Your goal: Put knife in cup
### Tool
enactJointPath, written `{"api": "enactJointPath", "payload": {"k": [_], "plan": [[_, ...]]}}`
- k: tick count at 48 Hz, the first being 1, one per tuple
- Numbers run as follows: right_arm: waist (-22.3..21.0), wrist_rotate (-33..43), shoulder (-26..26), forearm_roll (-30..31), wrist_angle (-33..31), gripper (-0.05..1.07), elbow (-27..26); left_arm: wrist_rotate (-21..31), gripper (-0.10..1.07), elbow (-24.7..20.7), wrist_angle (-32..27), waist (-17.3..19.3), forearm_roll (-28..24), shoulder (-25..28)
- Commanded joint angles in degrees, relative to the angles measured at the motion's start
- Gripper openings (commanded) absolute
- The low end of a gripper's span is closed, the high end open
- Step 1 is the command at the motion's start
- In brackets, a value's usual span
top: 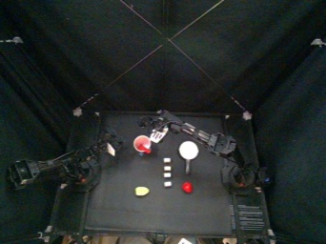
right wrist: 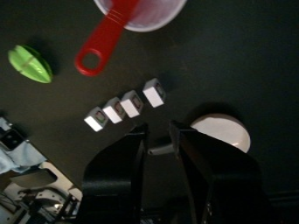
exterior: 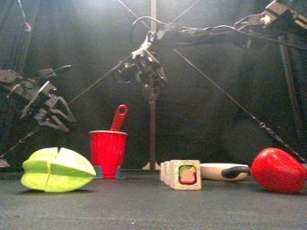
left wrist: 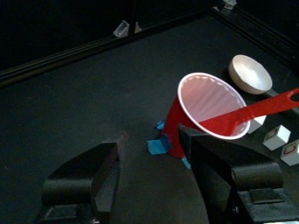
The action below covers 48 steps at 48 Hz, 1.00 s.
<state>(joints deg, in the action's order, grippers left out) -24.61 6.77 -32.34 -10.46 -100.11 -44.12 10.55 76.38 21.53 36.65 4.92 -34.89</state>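
step: release/retreat | knife (exterior: 118,118) stands in cup (exterior: 108,153), handle leaning over rim | right hand (exterior: 149,70) jaws apart, empty, above cup | left hand (exterior: 54,106) wide, parked | lift your right hand straight up so you don't clip the handle

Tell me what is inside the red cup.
The red knife stands in the red cup, its handle leaning out over the rim, as the front view also shows. The cup wall hides the blade's lower end and the cup's bottom.

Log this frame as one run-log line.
knife: in cup, handle leaning over rim | right gripper: open, above cup, empty | left gripper: open, parked aside | step: placed
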Motion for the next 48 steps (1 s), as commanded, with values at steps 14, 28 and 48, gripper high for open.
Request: {"api": "enactJointPath", "payload": {"k": [14,28,48], "plan": [[1.32,0.00,15.12,5.71,3.60,0.67,19.34,0.09,0.86,-0.44,0.26,0.00,0.00,0.09],[4.13,0.88,18.98,7.82,8.53,0.67,25.31,-0.09,0.86,-0.44,0.35,0.09,0.00,0.09],[4.31,2.64,25.40,8.44,17.58,0.67,37.62,-0.09,0.86,-0.18,0.26,0.18,0.00,0.09]]}}
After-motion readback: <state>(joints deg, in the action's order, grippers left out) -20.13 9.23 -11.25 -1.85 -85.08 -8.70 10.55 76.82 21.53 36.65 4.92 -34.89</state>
